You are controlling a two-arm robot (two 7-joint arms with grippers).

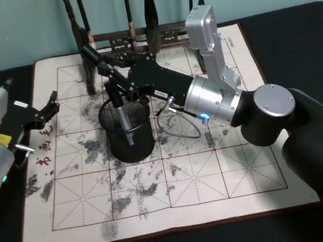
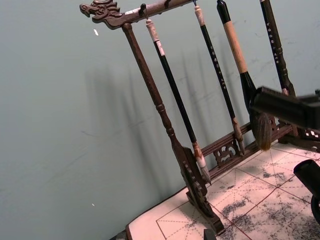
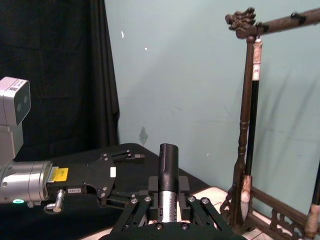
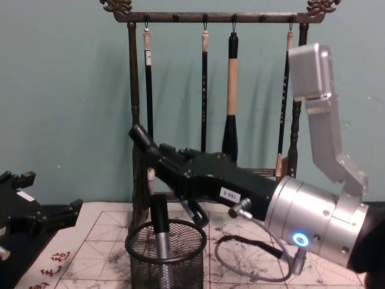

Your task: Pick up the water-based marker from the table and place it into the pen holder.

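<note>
**Right gripper (image 3: 168, 199) loaded, not yet lined up**

Pinches silver barrel of black-capped water-based marker (image 3: 168, 167), just above round black wire-mesh pen holder (image 1: 119, 147). Long axis slanted: cap up and away from holder, so tail must tip down into it. Tail end shows below gripper. Similar black-capped silver pen (image 4: 159, 214) stands inside holder. Left gripper (image 1: 50, 109), fingers spread, well left of holder.

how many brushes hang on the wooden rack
4 brushes on the rack: one by its left post, a thin middle one, a thick tan-handled one, one near its right post.
</note>
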